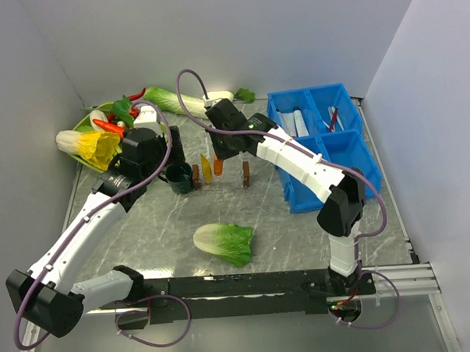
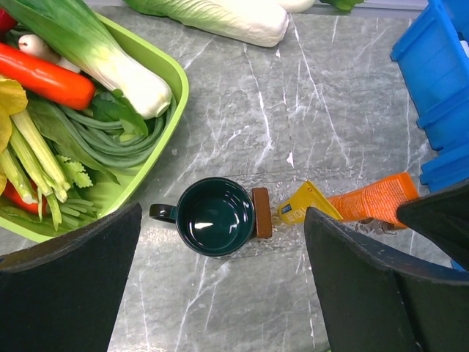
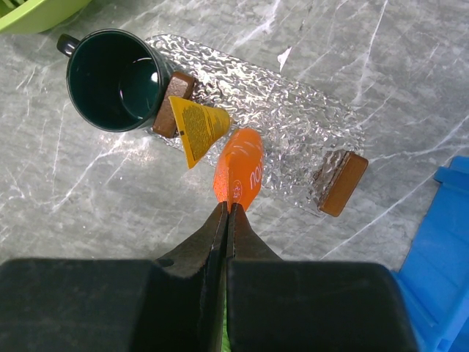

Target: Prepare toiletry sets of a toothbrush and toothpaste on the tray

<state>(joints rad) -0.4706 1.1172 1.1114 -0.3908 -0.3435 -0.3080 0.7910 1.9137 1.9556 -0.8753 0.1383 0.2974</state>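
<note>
Marble table (image 1: 300, 235) bears green basket (image 2: 178, 88), dark mug (image 2: 214, 216), clear tray (image 3: 293, 125), blue bin (image 1: 351, 151), cabbage (image 1: 224, 243)

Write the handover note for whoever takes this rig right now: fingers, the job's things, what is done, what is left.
Left gripper: fingers open, empty, above the green mug.
Right gripper: fingers shut on the tail of the orange toothpaste tube, which is over the clear tray. Whether it rests there I cannot tell.
The yellow toothpaste tube stands at the tray's mug end.
Thin sticks, probably the toothbrushes, sit in the blue bin.
Done: the yellow tube is on the tray.
Left: release the orange tube, then bring a toothbrush for each tube.
</note>
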